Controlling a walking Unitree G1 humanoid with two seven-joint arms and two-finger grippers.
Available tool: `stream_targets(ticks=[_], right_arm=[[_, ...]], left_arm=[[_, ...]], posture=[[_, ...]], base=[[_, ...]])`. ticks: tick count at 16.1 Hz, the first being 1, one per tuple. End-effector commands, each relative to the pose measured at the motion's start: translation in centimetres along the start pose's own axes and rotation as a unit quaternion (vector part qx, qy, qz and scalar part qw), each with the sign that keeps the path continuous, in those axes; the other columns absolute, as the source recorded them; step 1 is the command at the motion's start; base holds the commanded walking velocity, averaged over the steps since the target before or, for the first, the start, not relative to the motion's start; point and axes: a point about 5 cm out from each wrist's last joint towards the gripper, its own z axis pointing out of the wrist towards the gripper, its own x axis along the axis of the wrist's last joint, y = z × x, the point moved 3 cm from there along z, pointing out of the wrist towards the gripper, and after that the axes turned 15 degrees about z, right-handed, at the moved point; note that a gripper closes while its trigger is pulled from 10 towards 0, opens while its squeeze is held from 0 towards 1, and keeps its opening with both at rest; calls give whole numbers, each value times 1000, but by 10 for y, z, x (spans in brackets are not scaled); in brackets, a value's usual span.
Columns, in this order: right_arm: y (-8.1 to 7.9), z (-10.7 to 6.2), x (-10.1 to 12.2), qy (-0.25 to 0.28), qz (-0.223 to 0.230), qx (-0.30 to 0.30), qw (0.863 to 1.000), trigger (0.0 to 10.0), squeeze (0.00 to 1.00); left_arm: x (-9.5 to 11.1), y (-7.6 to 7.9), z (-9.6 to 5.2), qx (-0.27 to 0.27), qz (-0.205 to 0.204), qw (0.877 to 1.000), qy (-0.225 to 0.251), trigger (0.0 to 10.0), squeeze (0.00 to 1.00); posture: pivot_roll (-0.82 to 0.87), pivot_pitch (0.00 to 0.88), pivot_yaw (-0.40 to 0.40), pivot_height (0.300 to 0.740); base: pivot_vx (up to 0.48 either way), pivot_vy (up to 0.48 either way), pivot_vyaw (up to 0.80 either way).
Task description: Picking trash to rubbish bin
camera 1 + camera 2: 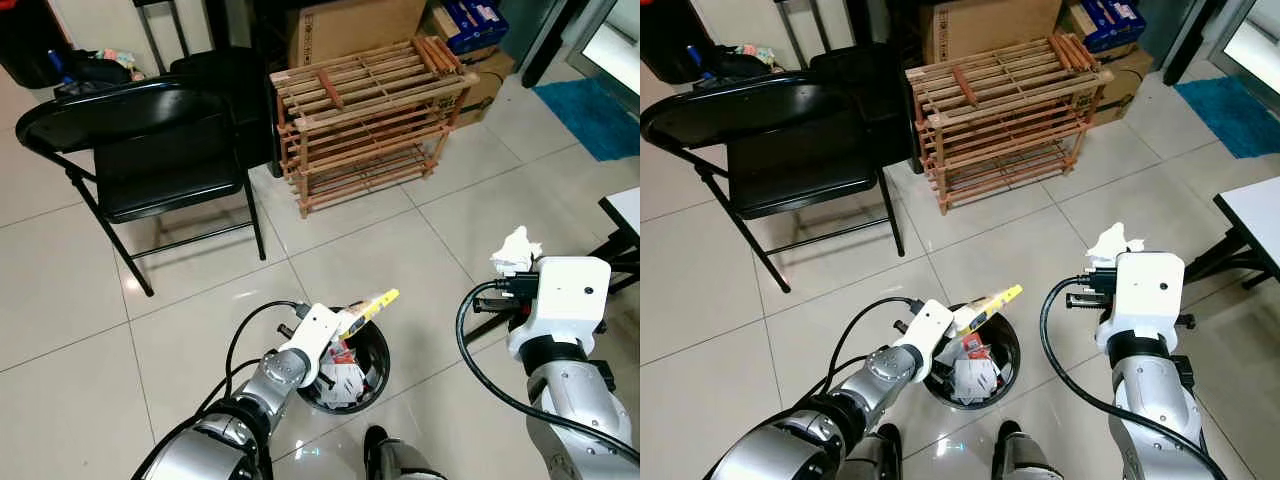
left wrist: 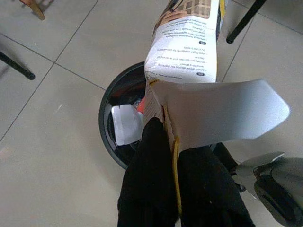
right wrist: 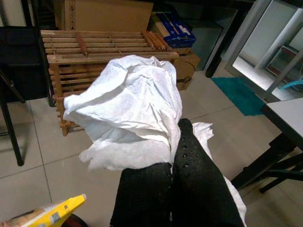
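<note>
Left gripper (image 2: 176,142) is pinching a flattened cardboard packet (image 2: 187,42) over the round black rubbish bin (image 1: 375,345), its long side pointing up and away. Right gripper (image 3: 176,156) is clamping a crumpled white tissue (image 3: 130,106), out to the bin's right over open floor tiles (image 1: 400,250). Beyond are standing a folding chair (image 1: 150,150) and wooden rack (image 1: 365,110).

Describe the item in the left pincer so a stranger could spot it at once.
Find the round black bin on the tiled floor before the wooden rack. Above its rim, the left pincer grips a flattened carton. Its yellow edge and printed text distinguish it from the right pincer's white tissue.
</note>
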Motion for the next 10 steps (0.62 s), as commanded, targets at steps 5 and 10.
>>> stream_targets(ticks=[5, 10], right_arm=[[3, -1, 5, 5, -7, -3, 1000, 10000, 0], [4, 0, 7, 7, -9, -2, 1000, 10000, 0]], left_arm=[[-20, 7, -3, -9, 9, 999, -32, 10000, 0], [-28, 5, -5, -7, 15, 999, -43, 10000, 0]], posture=[[-156, 263, -13, 740], [-153, 260, -15, 740]], base=[[0, 0, 0], [0, 0, 0]])
